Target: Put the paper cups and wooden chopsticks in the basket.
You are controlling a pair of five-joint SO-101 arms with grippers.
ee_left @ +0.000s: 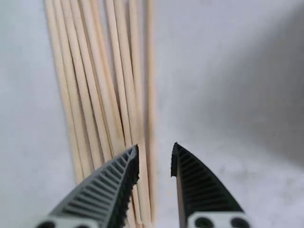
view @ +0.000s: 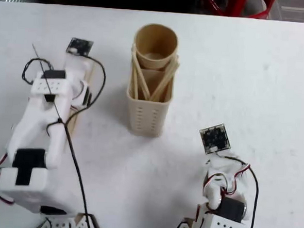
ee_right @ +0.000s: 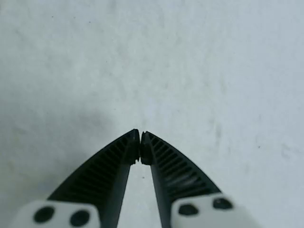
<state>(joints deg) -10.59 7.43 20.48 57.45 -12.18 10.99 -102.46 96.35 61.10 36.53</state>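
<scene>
Chopsticks (ee_left: 102, 95) lie near the left edge of the tabletop (view: 257, 74); left pincer (ee_left: 154, 156) gapes over the outermost one, so centre, lower, then squeeze gently.

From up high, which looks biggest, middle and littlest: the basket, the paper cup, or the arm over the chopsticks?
1. left arm, biggest.
2. basket.
3. paper cup, littlest, though the basket hides its lower part.

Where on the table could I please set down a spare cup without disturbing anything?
Bare table lies right of the basket, beyond the right arm, and in front of the basket between both arms. It is crowded at the left arm, over the loose chopsticks.
</scene>
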